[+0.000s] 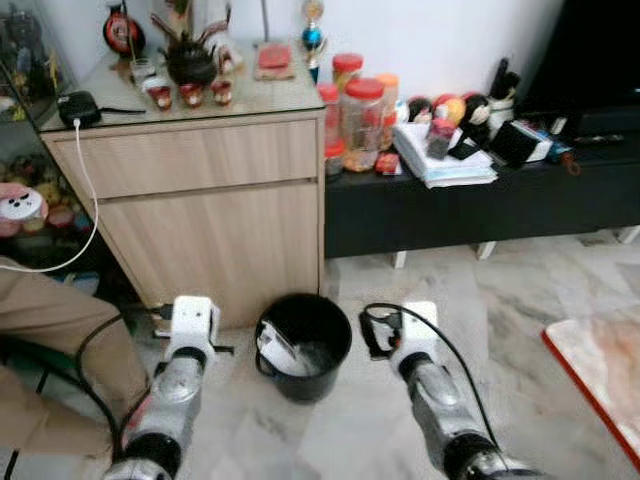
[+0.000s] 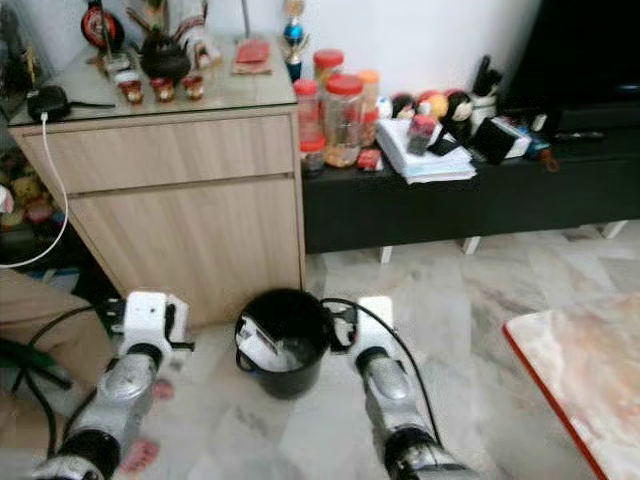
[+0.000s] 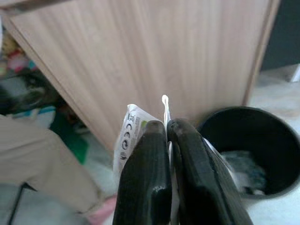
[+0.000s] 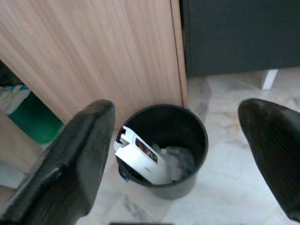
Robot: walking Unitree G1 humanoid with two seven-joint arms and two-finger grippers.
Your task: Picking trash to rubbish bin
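The black rubbish bin (image 1: 303, 345) stands on the marble floor (image 1: 520, 300) just in front of the wooden cabinet (image 1: 200, 200), between the robot's two arms. It already holds some trash: a white carton (image 4: 138, 157) leans against its inner wall over crumpled clear plastic.

The left hand (image 3: 164, 129) is pinched closed on a white wrapper (image 3: 131, 133) with printed marks, which sticks out past the fingertips. This hand sits to the left of the bin, close to the cabinet front, so the wrapper is not yet over the opening. The tight pinch looks meant to keep the thin, floppy piece from slipping during the carry.

The right hand (image 4: 176, 136) is held wide open and empty, its two fingers framing the bin from the near right. It appears to be waiting there, clear of the left arm's path.

Judging by this, the next step is to swing the left hand rightward over the rim and let go. The light wrapper could catch on a finger or flutter onto the floor if released too early.
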